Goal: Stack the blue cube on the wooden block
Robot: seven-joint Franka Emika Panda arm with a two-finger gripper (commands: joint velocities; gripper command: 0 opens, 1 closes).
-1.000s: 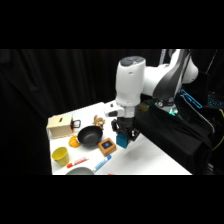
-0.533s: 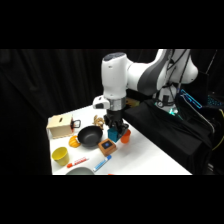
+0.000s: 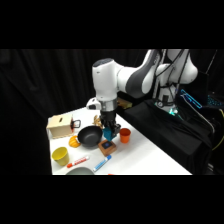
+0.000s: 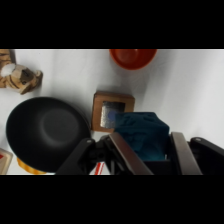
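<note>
The gripper [image 3: 109, 134] comes down from above with its fingers clamped on the blue cube [image 4: 141, 135], one finger on each side of it. In the wrist view the cube hangs just above the wooden block [image 4: 113, 110] and overlaps its lower right corner, so the two are not lined up; whether they touch cannot be told. The block [image 3: 107, 146] lies flat on the white surface [image 3: 150, 157], with a dark blue mark on its top.

Taking the wooden block as the landmark in the side view: the black bowl [image 3: 89, 136] sits just beside it on the left, the orange cup [image 3: 124, 134] is near it on the upper right, and the blue-and-white marker pen [image 3: 102, 163] lies just below it. A red pen [image 3: 78, 161] and a yellow cup [image 3: 60, 156] are further left of the block, and a pale wooden box [image 3: 59, 126] stands well beyond the bowl. In the wrist view a small striped toy tiger [image 4: 16, 74] lies past the bowl [image 4: 46, 132], away from the block.
</note>
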